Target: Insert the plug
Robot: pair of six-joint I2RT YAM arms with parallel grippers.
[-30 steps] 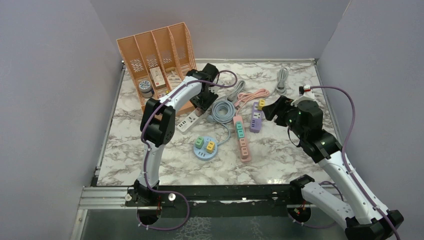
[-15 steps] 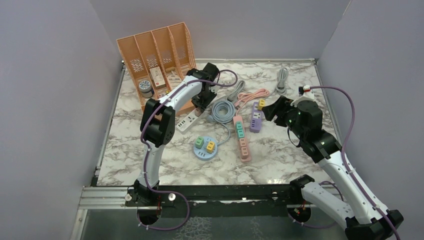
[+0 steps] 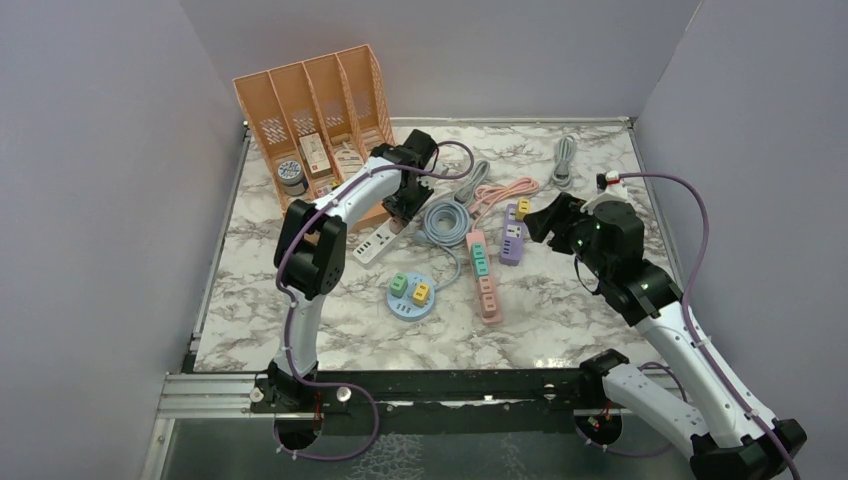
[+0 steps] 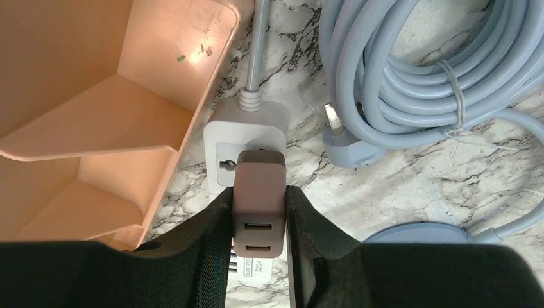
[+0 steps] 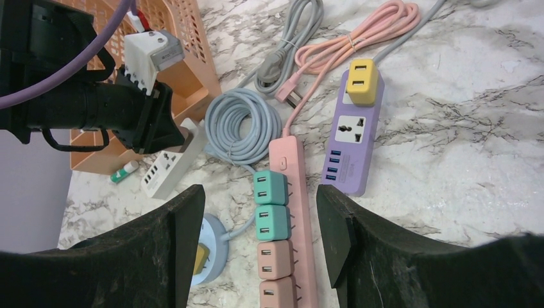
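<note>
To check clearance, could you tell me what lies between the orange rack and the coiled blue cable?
The white power strip, with the left gripper holding a brown adapter over it; the left wrist view shows this.

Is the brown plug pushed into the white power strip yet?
Cannot tell. The left gripper holds the brown plug right over the white power strip, but its prongs are hidden underneath.

obstacles: orange rack (image 4: pixel 96 96) just beside white strip (image 4: pixel 247 128); grey cable coil (image 4: pixel 410 70) near opposite side | free: marble (image 4: pixel 305 138) between
</note>
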